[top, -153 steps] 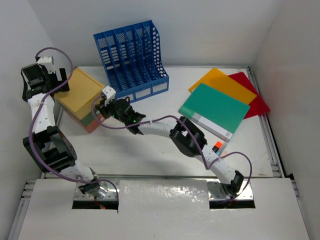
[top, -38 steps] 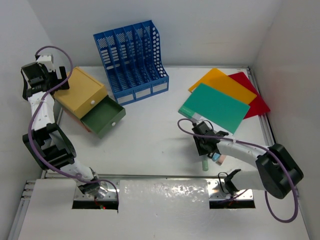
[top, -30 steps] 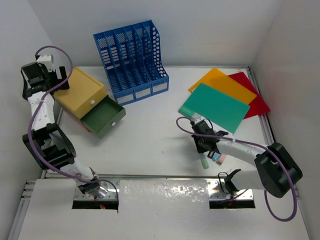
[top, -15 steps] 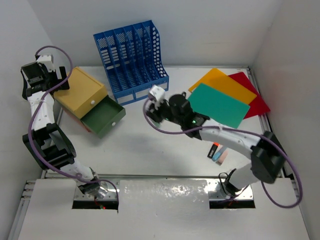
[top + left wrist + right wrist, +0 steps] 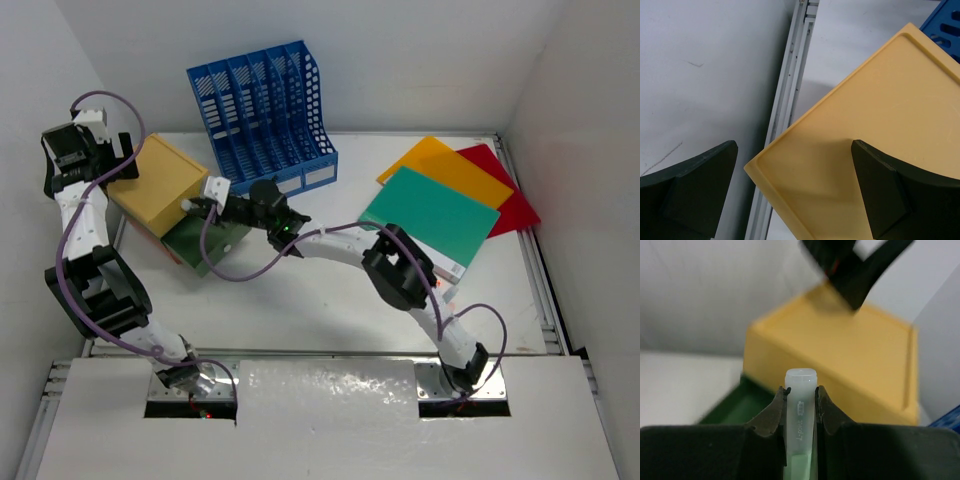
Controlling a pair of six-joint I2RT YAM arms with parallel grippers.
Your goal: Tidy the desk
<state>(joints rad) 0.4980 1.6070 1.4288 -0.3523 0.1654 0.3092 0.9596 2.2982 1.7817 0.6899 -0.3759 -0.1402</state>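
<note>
The desk [image 5: 300,300] is the white tabletop. At its left stands a drawer box with a yellow top [image 5: 160,185] and an open green drawer [image 5: 205,242]. My right gripper [image 5: 212,205] hangs over that drawer, shut on a highlighter with a white cap and a pale green body [image 5: 801,405]. In the right wrist view the highlighter stands upright between the fingers [image 5: 771,412], with the yellow box [image 5: 840,360] and the green drawer [image 5: 732,407] behind it. My left gripper [image 5: 795,190] is open above the yellow top's [image 5: 880,125] far-left corner, holding nothing.
A blue slotted file rack [image 5: 262,115] stands at the back. Green [image 5: 430,215], orange [image 5: 445,165] and red [image 5: 505,190] folders lie overlapped at the right. A small orange item [image 5: 442,290] peeks out by the right arm. A metal rail [image 5: 785,110] runs along the left wall.
The green drawer was pulled open. My right gripper then took the highlighter at the near right and has swung it left to above the drawer. The left arm has stayed put.
</note>
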